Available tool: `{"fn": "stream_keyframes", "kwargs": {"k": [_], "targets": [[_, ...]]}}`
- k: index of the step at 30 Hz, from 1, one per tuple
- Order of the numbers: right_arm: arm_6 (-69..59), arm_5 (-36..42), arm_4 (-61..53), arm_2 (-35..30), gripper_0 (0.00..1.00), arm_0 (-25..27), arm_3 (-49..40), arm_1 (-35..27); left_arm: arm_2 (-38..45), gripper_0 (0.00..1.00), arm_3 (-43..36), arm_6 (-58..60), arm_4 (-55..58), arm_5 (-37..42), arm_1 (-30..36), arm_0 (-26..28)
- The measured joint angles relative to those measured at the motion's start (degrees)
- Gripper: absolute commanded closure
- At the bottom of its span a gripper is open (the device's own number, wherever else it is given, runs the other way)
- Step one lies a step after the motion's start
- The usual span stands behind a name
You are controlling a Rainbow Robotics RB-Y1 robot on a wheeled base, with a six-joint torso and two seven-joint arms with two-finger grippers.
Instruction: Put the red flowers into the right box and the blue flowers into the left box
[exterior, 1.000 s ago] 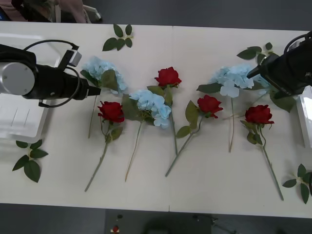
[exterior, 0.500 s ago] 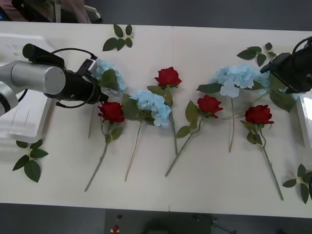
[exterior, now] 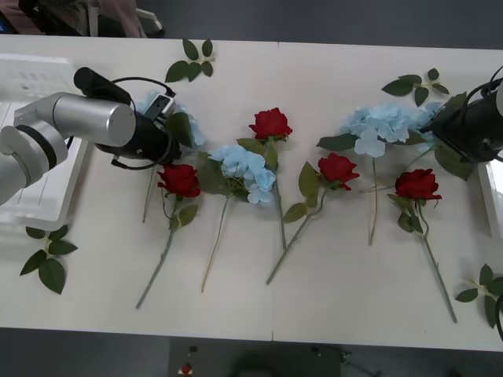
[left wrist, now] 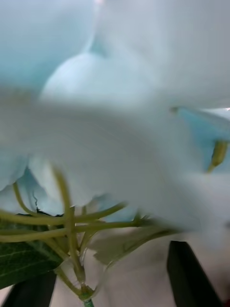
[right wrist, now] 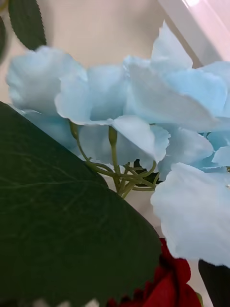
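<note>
On the white table before us, our left gripper sits over the leftmost pale sky-blue artificial flower cluster, whose head the silver and black arm largely covers. From our left wrist, two black fingers stand apart on either side of that cluster's thin green stems; whether they touch the stems, we cannot tell. Blurred blue petals crowd the lens. Our right gripper lies at the table's right edge against the rightmost pale blue flower cluster; petals and a broad dark green leaf block our right wrist camera, but its fingers stand wide open. A third blue cluster lies between two deep red artificial roses on long green stems; two more red roses lie further right, none lifted. Half hidden behind our left arm, the white slotted plastic basket sits at the left edge. Cut off at the right edge is the white shallow plastic tray. Loose green leaf sprigs lie scattered near the borders.
</note>
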Motion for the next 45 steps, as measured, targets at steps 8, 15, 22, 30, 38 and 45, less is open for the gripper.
{"fn": "stream_keyframes", "kwargs": {"k": [8,15,22,30,38,45], "targets": [[0.0,-4.8,3.3,5.6,0.0,0.0,3.3,0.2,-0.9,1.0,0.0,0.0,-1.1,0.0,0.2,-0.2],[0.0,-7.3,7.6,4.3,0.0,0.0,5.1,4.4,0.3,1.0,-5.2,0.0,-0.9,0.0,5.0,-0.2],[0.0,-11.6,10.7,3.2,0.08,0.0,8.5,7.9,10.6,1.0,-20.8,0.0,-0.8,15.3,19.8,-0.2],[0.0,-14.0,10.8,3.3,1.0,0.0,10.3,8.3,11.6,1.0,-29.1,-1.1,-2.5,29.4,39.5,-0.3],[0.0,-14.0,10.1,1.4,1.0,0.0,10.3,8.3,11.1,0.98,-23.2,-7.5,-9.2,18.1,40.4,7.9],[0.0,-14.0,8.3,-3.2,1.0,0.0,10.2,8.3,11.3,0.31,-18.9,-7.5,-9.2,13.3,36.8,10.8]]}}
